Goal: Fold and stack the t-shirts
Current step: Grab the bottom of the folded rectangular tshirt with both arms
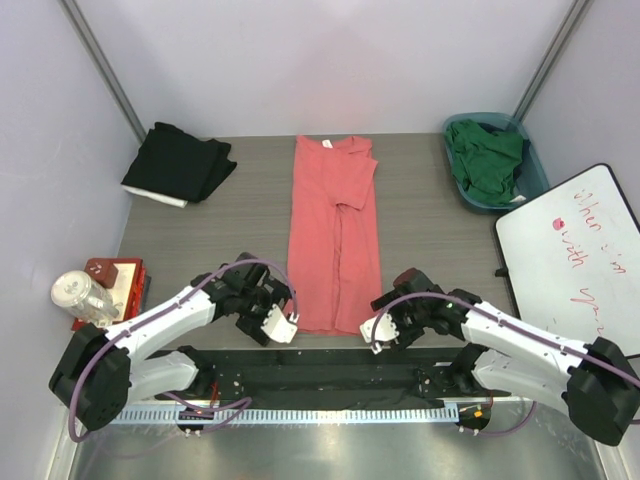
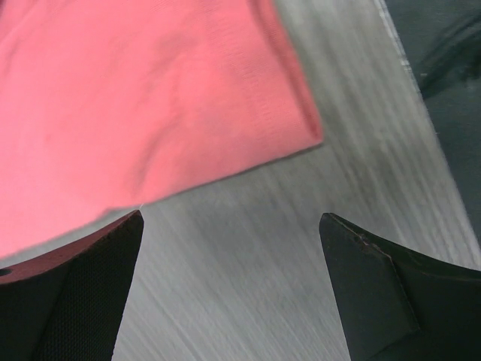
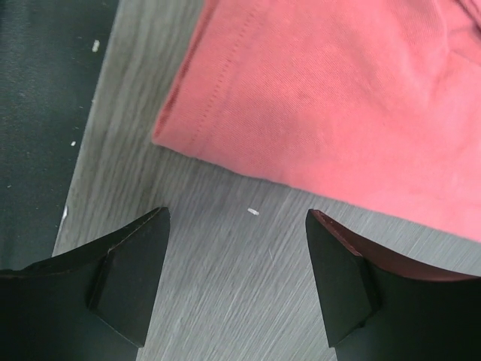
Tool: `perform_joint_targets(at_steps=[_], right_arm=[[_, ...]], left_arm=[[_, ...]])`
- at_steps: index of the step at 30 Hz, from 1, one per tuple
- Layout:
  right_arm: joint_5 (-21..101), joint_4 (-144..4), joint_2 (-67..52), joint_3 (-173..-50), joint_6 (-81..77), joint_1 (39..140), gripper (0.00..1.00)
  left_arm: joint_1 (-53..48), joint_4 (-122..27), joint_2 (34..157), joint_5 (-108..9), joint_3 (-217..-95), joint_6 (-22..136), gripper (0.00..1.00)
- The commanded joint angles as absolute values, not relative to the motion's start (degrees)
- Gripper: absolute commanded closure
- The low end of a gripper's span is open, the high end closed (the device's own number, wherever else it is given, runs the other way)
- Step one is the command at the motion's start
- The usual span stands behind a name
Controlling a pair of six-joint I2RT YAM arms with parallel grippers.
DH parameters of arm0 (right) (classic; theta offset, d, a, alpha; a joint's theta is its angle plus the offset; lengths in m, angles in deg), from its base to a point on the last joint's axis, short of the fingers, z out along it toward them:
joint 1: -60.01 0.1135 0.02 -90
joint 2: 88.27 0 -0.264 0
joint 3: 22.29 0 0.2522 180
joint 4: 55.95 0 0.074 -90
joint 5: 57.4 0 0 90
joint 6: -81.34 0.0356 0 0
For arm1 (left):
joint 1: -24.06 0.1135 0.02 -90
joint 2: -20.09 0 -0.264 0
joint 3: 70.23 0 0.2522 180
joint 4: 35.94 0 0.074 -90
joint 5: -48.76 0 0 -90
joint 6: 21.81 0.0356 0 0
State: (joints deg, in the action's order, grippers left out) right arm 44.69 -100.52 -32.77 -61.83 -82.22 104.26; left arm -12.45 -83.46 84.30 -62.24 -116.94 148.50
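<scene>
Black t-shirt (image 1: pixel 178 163) sits folded at the upper left of the bench (image 1: pixel 430 230). Left gripper (image 1: pixel 283 327) has its jaws wide open and empty, just off the lower left hem corner of the coral-pink t-shirt (image 1: pixel 333 235). That one lies mid-frame, long axis running top to bottom. Right gripper (image 1: pixel 376 330) mirrors it at the lower right corner, jaws released too. Bare bench under both, room looks fine. Green t-shirt (image 1: pixel 487 160) is in the basket (image 1: pixel 488 207), upper right
</scene>
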Motion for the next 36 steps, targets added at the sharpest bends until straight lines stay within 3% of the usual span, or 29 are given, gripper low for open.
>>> perform_joint_targets(at_steps=[1, 12, 25, 28, 32, 36], right_arm=[[49.0, -95.4, -36.9, -59.0, -87.8, 105.0, 0.22], [53.3, -90.7, -44.6, -50.4, -93.2, 106.2, 0.25], [54.7, -86.2, -41.3, -50.6, -91.9, 107.6, 0.26], [54.6, -85.2, -41.7, -49.6, -91.5, 107.7, 0.26], [54.6, -84.0, -41.5, -48.6, -91.3, 107.8, 0.26], [54.2, -86.7, -41.2, -49.8, -90.8, 107.8, 0.29]], left_arm=[[-13.2, -79.4, 83.2, -67.3, -113.2, 158.3, 0.00], [-13.8, -77.9, 84.8, -70.5, -110.9, 163.1, 0.00], [-18.6, -79.8, 84.3, -73.5, -110.3, 161.4, 0.01], [-20.1, -79.6, 83.7, -73.2, -109.3, 160.3, 0.06], [-21.1, -76.3, 84.5, -71.3, -108.5, 158.2, 0.23], [-21.0, -75.6, 85.8, -69.5, -109.7, 155.1, 0.34]])
